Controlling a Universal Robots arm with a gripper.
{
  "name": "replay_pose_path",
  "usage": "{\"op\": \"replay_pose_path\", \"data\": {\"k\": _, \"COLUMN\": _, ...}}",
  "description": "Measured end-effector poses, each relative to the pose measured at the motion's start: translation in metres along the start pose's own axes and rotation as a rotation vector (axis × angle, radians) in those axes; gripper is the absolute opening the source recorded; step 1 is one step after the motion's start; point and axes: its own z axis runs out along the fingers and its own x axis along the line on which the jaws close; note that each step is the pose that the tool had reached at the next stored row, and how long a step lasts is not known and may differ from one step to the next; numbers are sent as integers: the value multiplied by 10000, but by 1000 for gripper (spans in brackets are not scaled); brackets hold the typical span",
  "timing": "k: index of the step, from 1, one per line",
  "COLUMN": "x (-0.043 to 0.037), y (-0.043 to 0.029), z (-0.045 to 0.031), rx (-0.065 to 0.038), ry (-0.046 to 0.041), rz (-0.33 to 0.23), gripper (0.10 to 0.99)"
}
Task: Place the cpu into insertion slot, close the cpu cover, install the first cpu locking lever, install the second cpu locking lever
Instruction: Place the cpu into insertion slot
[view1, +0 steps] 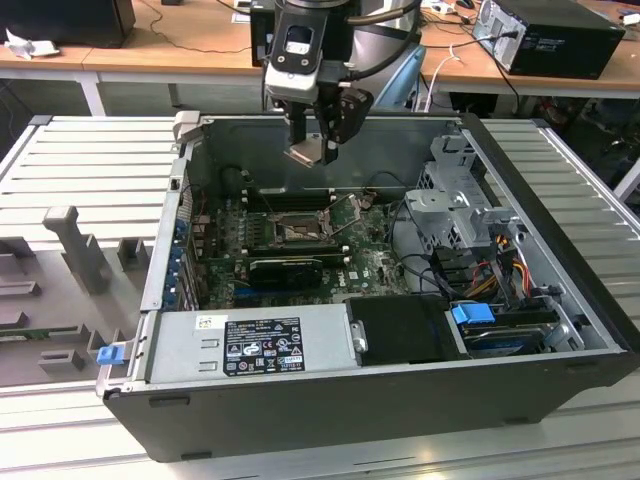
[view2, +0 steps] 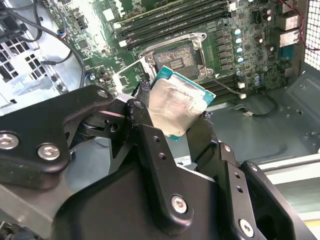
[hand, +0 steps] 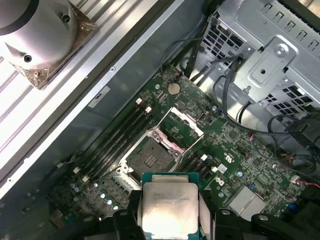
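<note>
Gripper (view1: 310, 150): clamped on cpu (view2: 177, 106), chip edges pinched between two black fingers (hand: 125, 220), silver top facing both wrist views. Held in the air over motherboard (hand: 230, 150), inside open case (view1: 330, 400), toward its far wall.
Slot (hand: 149, 159): uncovered, pin field bare, below the chip and well apart from it.
Cover (hand: 181, 126): swung up on its hinge, apparently leaning away from the slot.
Power supply (view1: 250, 345): along near wall, toward the exterior view's left.
</note>
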Motion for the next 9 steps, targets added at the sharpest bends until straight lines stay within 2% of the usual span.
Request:
{"op": "replay_pose_path", "data": {"k": 3, "x": 0, "y": 0, "z": 0, "rx": -5, "ry": -19, "rz": 212, "gripper": 537}}
{"op": "replay_pose_path", "data": {"k": 9, "x": 0, "y": 0, "z": 3, "rx": -22, "ry": -103, "rz": 1148, "gripper": 537}}
